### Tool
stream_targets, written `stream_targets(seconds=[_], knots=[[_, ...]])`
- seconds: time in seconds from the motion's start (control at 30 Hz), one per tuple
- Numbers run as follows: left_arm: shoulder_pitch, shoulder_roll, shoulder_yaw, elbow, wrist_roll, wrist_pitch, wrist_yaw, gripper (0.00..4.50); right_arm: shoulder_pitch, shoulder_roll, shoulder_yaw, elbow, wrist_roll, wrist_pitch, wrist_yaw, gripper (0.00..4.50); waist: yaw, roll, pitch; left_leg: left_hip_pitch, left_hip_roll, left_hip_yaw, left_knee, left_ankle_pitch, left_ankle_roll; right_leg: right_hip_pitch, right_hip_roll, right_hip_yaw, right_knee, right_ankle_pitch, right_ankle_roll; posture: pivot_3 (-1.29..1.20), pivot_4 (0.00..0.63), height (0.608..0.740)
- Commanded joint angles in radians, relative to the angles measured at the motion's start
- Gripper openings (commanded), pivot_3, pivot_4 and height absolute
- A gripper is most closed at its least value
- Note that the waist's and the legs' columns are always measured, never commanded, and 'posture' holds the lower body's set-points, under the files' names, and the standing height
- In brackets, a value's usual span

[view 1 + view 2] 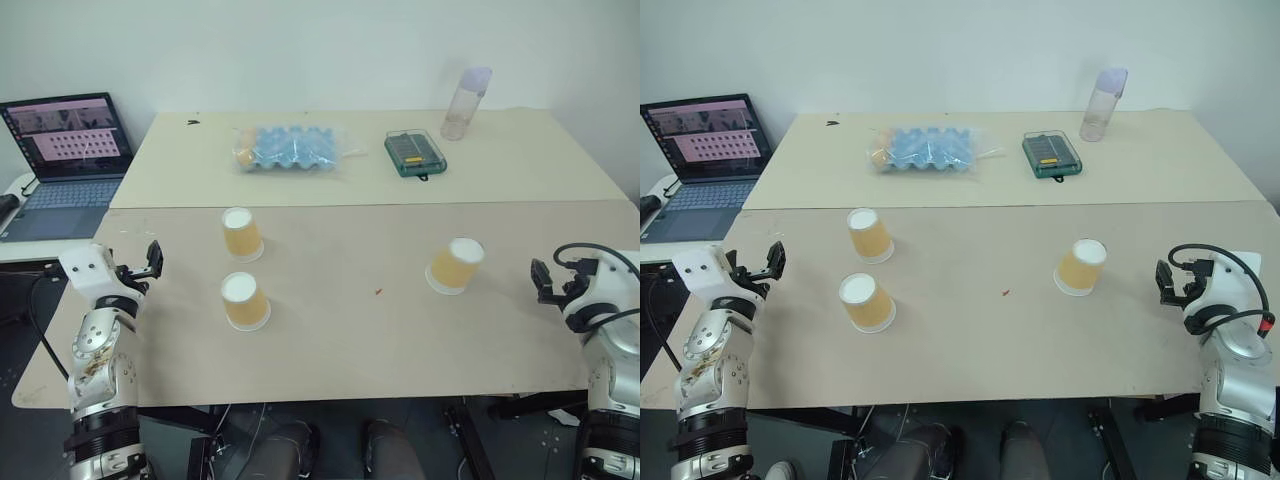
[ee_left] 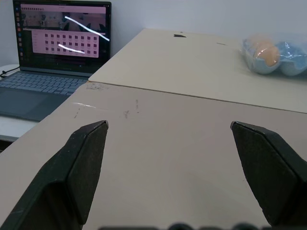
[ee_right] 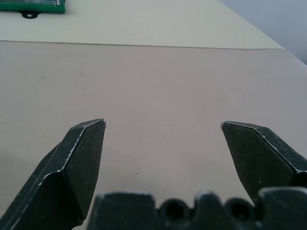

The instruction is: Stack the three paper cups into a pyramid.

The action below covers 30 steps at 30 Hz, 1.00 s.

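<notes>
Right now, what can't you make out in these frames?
- Laptop: left side cut off by the eye views' edge; screen content too small.
- Green case: cropped by the right wrist view's edge.
- Blue egg tray: cut off in the left wrist view; plastic wrap blurs its contents.
- Bottle: contents unreadable.

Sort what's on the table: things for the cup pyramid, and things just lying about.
For the job: rear left cup; front left cup; right cup.
Lying about: laptop; bagged egg tray; green case; plastic bottle.
</notes>
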Motion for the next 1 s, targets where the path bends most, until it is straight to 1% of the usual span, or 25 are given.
stream_targets(seconds=[0.03,0.1,0.13,0.23,0.27,0.33,0.47,0.53,0.57,0.63,0.7,0.73,0.87,1.0], knots=[[0.022,0.065,0.023,-0.068,-0.043,0.021,-0.083,4.36,-0.032,-0.022,-0.028,-0.023,0.018,-0.012,-0.002,4.5,0.0,0.0,0.0,0.0,0.0,0.0,0.0,0.0,0.0,0.0,0.0,0.0,0.0,0.0,0.0,0.0,0.15,0.74],[0.056,0.142,0.045,-0.127,-0.116,0.078,-0.201,4.36,-0.07,-0.053,-0.053,-0.026,0.033,0.011,-0.004,4.5,-0.007,0.0,0.0,-0.001,0.001,0.002,0.0,0.0,0.0,0.0,0.001,0.001,0.0,0.0,-0.001,0.0,0.15,0.74],[0.064,0.165,0.053,-0.143,-0.142,0.098,-0.231,4.36,-0.083,-0.062,-0.06,-0.029,0.039,0.021,-0.004,4.5,-0.01,0.0,0.0,-0.003,0.002,0.004,0.0,0.0,0.0,-0.002,0.002,0.003,0.002,0.001,-0.002,0.0,0.15,0.74],[0.11,0.281,0.068,-0.222,-0.204,0.155,-0.362,4.36,-0.192,-0.097,-0.088,-0.131,0.204,0.1,0.091,4.5,-0.013,0.001,0.001,-0.003,0.004,0.008,0.0,0.0,0.0,-0.004,0.003,0.006,0.004,0.001,-0.002,0.0,0.15,0.74],[0.12,0.326,0.075,-0.244,-0.229,0.182,-0.408,4.36,-0.235,-0.118,-0.078,-0.182,0.278,0.15,0.148,4.5,-0.015,0.003,0.002,-0.003,0.005,0.009,0.0,0.0,0.0,-0.004,0.004,0.006,0.005,0.002,-0.003,0.0,0.15,0.74],[0.128,0.382,0.091,-0.281,-0.287,0.235,-0.468,4.36,-0.283,-0.157,-0.045,-0.255,0.372,0.221,0.24,4.5,-0.019,0.007,0.004,-0.003,0.008,0.01,0.0,0.0,-0.001,-0.004,0.005,0.006,0.004,0.002,-0.003,0.0,0.15,0.74],[0.18,0.458,0.105,-0.353,-0.381,0.338,-0.576,4.36,-0.31,-0.23,0.035,-0.412,0.571,0.375,0.427,4.5,-0.018,0.006,0.004,-0.002,0.015,0.01,0.0,-0.001,-0.002,-0.004,0.008,0.003,-0.001,0.0,0.001,0.0,0.15,0.74],[0.198,0.484,0.103,-0.362,-0.397,0.367,-0.612,4.36,-0.309,-0.259,0.084,-0.505,0.661,0.427,0.51,4.5,-0.018,0.006,0.004,0.0,0.017,0.01,-0.001,-0.004,-0.002,-0.003,0.01,0.003,-0.004,0.003,-0.005,0.0,0.15,0.74],[0.201,0.491,0.103,-0.363,-0.401,0.376,-0.621,4.36,-0.309,-0.268,0.097,-0.53,0.689,0.447,0.53,4.5,-0.018,0.006,0.004,-0.001,0.017,0.01,-0.001,-0.004,-0.002,-0.004,0.01,0.003,-0.005,0.004,-0.006,0.0,0.15,0.74],[0.21,0.499,0.082,-0.377,-0.397,0.388,-0.643,4.36,-0.311,-0.289,0.15,-0.606,0.769,0.49,0.615,4.5,-0.014,0.006,0.004,-0.004,0.017,0.01,-0.001,-0.004,-0.002,-0.004,0.01,0.003,-0.006,0.004,-0.007,0.0,0.15,0.74],[0.234,0.497,0.027,-0.423,-0.375,0.386,-0.664,4.36,-0.311,-0.3,0.234,-0.668,0.785,0.501,0.692,4.5,-0.011,0.006,0.004,-0.005,0.016,0.01,-0.001,-0.004,-0.001,-0.005,0.009,0.003,-0.007,0.004,-0.007,0.0,0.15,0.74],[0.249,0.494,-0.002,-0.446,-0.355,0.376,-0.674,4.36,-0.316,-0.297,0.27,-0.678,0.777,0.5,0.708,4.5,-0.008,0.006,0.004,-0.005,0.016,0.01,-0.001,-0.005,-0.001,-0.005,0.008,0.003,-0.007,0.004,-0.007,0.0,0.15,0.74],[0.275,0.462,-0.064,-0.514,-0.357,0.375,-0.682,4.36,-0.32,-0.287,0.389,-0.665,0.669,0.457,0.739,4.5,-0.003,0.005,0.004,-0.004,0.016,0.012,-0.001,-0.006,0.001,-0.005,0.005,0.004,-0.009,0.005,-0.007,0.0,0.15,0.74],[0.295,0.457,-0.1,-0.557,-0.353,0.374,-0.703,4.36,-0.335,-0.271,0.455,-0.637,0.585,0.429,0.742,4.5,-0.001,0.004,0.004,-0.004,0.016,0.012,-0.001,-0.006,0.0,-0.006,0.005,0.004,-0.008,0.005,-0.007,0.0,0.15,0.74]])
